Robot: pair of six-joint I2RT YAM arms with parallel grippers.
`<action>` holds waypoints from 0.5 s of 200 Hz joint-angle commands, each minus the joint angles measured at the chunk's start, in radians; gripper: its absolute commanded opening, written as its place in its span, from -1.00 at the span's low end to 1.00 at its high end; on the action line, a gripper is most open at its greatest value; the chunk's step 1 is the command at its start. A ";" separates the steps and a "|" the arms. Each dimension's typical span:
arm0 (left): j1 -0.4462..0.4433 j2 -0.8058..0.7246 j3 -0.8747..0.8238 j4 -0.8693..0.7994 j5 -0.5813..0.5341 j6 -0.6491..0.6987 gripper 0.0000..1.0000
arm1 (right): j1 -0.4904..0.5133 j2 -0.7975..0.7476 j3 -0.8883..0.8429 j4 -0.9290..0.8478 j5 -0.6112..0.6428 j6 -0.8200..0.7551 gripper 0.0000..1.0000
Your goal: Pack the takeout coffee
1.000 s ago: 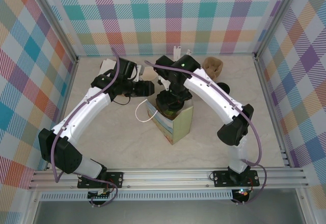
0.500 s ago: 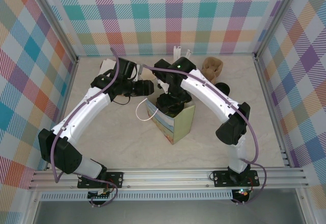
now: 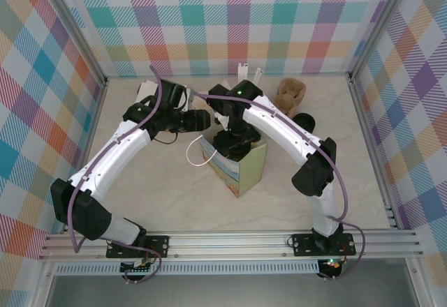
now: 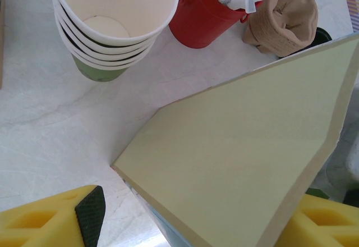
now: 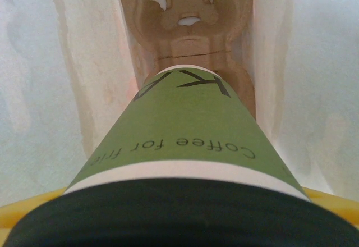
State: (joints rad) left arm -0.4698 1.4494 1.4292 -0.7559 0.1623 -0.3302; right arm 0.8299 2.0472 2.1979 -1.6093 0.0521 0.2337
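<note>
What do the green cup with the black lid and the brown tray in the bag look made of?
The olive-green cup: matte paper, apparently, given printed lettering and a white band. Round black lid: smooth, likely plastic. Brown tray: moulded pulp, seemingly, from its dull, fibrous, cut-out contours.

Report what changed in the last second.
The right tool, gripping the cup, went down into the bag. The cup's base is now close to the carrier at the bottom. Nothing was let go. The left tool stayed open by the bag's far-left corner. The bag, stacked cups and red cup did not move.
</note>
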 commanded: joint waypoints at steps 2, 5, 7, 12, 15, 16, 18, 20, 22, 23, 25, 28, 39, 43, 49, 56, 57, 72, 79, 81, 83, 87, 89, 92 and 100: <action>-0.005 -0.030 -0.014 -0.005 -0.018 -0.013 0.43 | -0.003 0.009 -0.013 -0.159 -0.020 -0.017 0.69; -0.005 -0.029 -0.015 -0.005 -0.019 -0.013 0.43 | -0.003 0.010 -0.014 -0.159 -0.020 -0.017 0.69; -0.006 -0.030 -0.014 -0.005 -0.020 -0.013 0.43 | -0.004 0.010 -0.015 -0.159 -0.020 -0.017 0.68; -0.006 -0.031 -0.014 -0.006 -0.020 -0.014 0.43 | -0.005 0.010 -0.017 -0.157 -0.020 -0.017 0.69; -0.005 -0.031 -0.015 -0.007 -0.021 -0.014 0.43 | -0.004 0.010 -0.018 -0.156 -0.020 -0.017 0.69; -0.005 -0.031 -0.015 -0.008 -0.021 -0.014 0.43 | -0.004 0.010 -0.019 -0.156 -0.020 -0.017 0.69; -0.004 -0.031 -0.015 -0.008 -0.022 -0.014 0.43 | -0.004 0.010 -0.019 -0.156 -0.020 -0.017 0.69; -0.005 -0.030 -0.014 -0.008 -0.024 -0.014 0.42 | -0.004 0.010 -0.020 -0.154 -0.021 -0.017 0.69; -0.005 -0.031 -0.014 -0.009 -0.025 -0.014 0.43 | -0.004 0.009 -0.022 -0.155 -0.020 -0.019 0.69; -0.005 -0.032 -0.014 -0.009 -0.025 -0.014 0.42 | -0.005 0.009 -0.022 -0.155 -0.020 -0.019 0.69; -0.006 -0.032 -0.014 -0.010 -0.028 -0.015 0.42 | -0.006 0.009 -0.024 -0.154 -0.021 -0.019 0.69; -0.005 -0.033 -0.014 -0.011 -0.029 -0.015 0.42 | -0.006 0.008 -0.025 -0.154 -0.020 -0.019 0.69; -0.005 -0.035 -0.016 -0.014 -0.035 -0.015 0.42 | -0.008 0.007 -0.033 -0.149 -0.022 -0.020 0.69; -0.005 -0.035 -0.016 -0.015 -0.038 -0.017 0.42 | -0.007 0.006 -0.035 -0.149 -0.021 -0.021 0.69; -0.005 -0.036 -0.017 -0.016 -0.041 -0.019 0.42 | -0.009 0.007 -0.038 -0.147 -0.021 -0.021 0.69; -0.006 -0.036 -0.017 -0.016 -0.043 -0.020 0.42 | -0.010 0.007 -0.042 -0.145 -0.021 -0.022 0.69; -0.006 -0.036 -0.016 -0.016 -0.043 -0.020 0.42 | -0.010 0.007 -0.043 -0.145 -0.021 -0.022 0.69; -0.004 -0.037 -0.018 -0.016 -0.043 -0.021 0.42 | -0.012 0.005 -0.055 -0.133 -0.023 -0.022 0.69; -0.004 -0.037 -0.017 -0.014 -0.041 -0.022 0.41 | -0.014 0.004 -0.063 -0.125 -0.025 -0.022 0.69; -0.003 -0.038 -0.017 -0.014 -0.041 -0.022 0.41 | -0.014 0.004 -0.065 -0.122 -0.026 -0.022 0.69; -0.003 -0.037 -0.018 -0.014 -0.040 -0.024 0.41 | -0.015 0.003 -0.066 -0.121 -0.025 -0.023 0.69; -0.004 -0.038 -0.017 -0.014 -0.040 -0.023 0.41 | -0.015 0.002 -0.070 -0.116 -0.026 -0.023 0.69; -0.004 -0.037 -0.017 -0.014 -0.040 -0.024 0.41 | -0.016 0.002 -0.073 -0.113 -0.025 -0.023 0.69; -0.003 -0.038 -0.017 -0.013 -0.040 -0.024 0.41 | -0.017 0.002 -0.076 -0.110 -0.026 -0.023 0.68; -0.004 -0.038 -0.017 -0.013 -0.038 -0.024 0.41 | -0.020 0.000 -0.086 -0.102 -0.029 -0.023 0.69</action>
State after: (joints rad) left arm -0.4698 1.4376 1.4273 -0.7567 0.1360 -0.3447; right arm 0.8211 2.0472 2.1376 -1.6096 0.0410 0.2226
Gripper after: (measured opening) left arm 0.708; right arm 0.845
